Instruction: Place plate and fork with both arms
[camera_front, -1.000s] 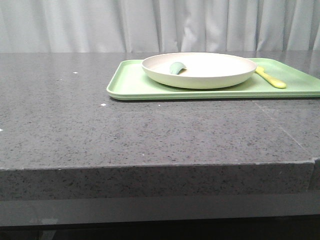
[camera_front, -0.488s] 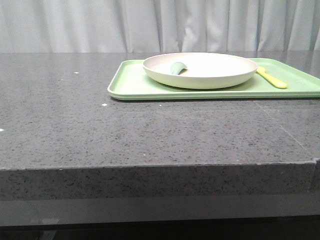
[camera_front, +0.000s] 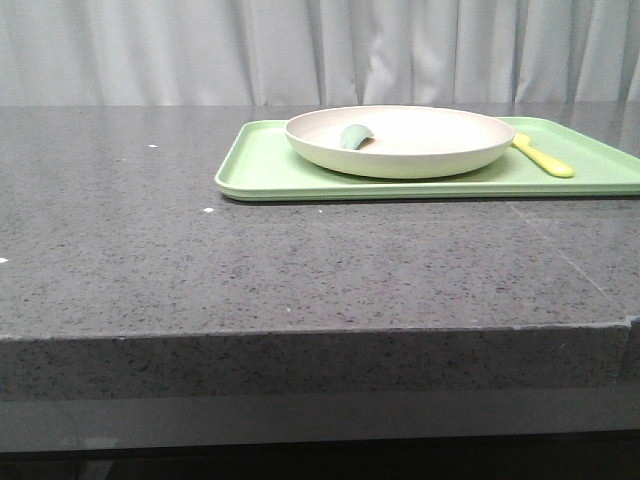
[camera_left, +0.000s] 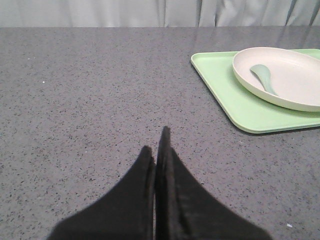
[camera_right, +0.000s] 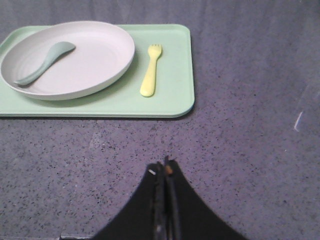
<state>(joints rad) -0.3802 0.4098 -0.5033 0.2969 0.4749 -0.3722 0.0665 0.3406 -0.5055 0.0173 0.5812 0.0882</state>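
left pincer (camera_left: 156, 150): matte black, tapered | right pincer (camera_right: 165, 170): black, tapered

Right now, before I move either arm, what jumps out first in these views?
The light-green tray on the far right part of the grey table, carrying a cream plate with a green spoon lying in it. A yellow fork lies on the tray beside the plate, on its right. Both grippers, left and right, are shut and empty, short of the tray.

Left gripper (camera_left: 156, 150): fingers pressed together, nothing between them | Right gripper (camera_right: 165, 167): fingers pressed together, nothing held | Neither arm visible in the front view
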